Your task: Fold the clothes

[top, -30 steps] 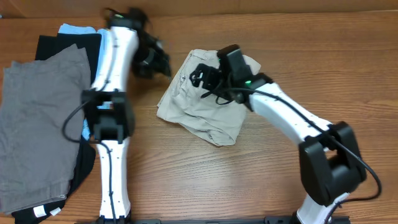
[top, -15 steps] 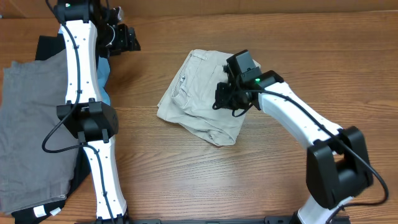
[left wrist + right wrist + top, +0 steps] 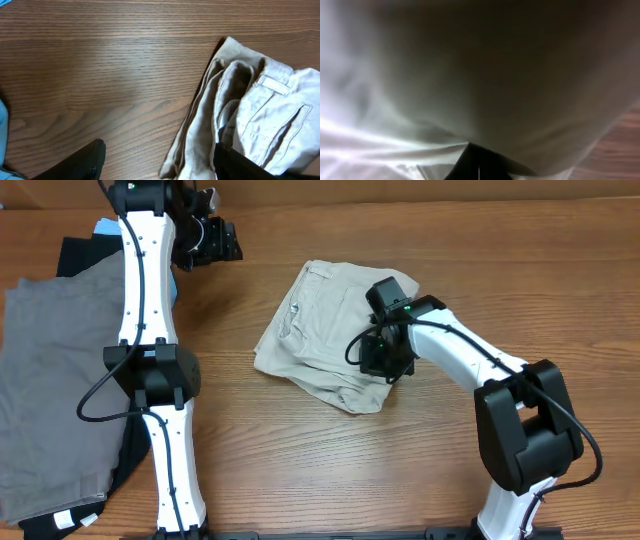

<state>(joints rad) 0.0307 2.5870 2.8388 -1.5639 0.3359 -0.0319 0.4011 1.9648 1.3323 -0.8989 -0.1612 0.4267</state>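
Task thing: The beige shorts (image 3: 320,330) lie in a rumpled heap in the middle of the worktop (image 3: 300,470). They are partly doubled over and not flat.
Long way of the heap: We see the heap run a bit longer from the far side to the near side, leaning a little. It has a wide bumpy end near us.
Right tool: The right tool (image 3: 385,358) is down on the right edge of the shorts and touches the cloth. Its own camera shows only blurry pale cloth very close up. Its fingers are pinched on the cloth.
Left tool: The left tool (image 3: 218,242) is at the far left of the worktop, well apart from the shorts. Its fingers (image 3: 87,160) are spread wide and hold nothing.
Which way the shorts lie: From the left tool, the shorts are off to its right and nearer to us. From the right tool, the heap spreads away to the left.
Nearer arm: The right arm, by a lot.
Other clothes: The grey shorts (image 3: 60,370) lie on black cloth (image 3: 75,255) at the left side, with a light blue garment (image 3: 108,226) behind them.
What we think comes next: The heap needs spreading flat first, so the left tool must come across to the left edge.
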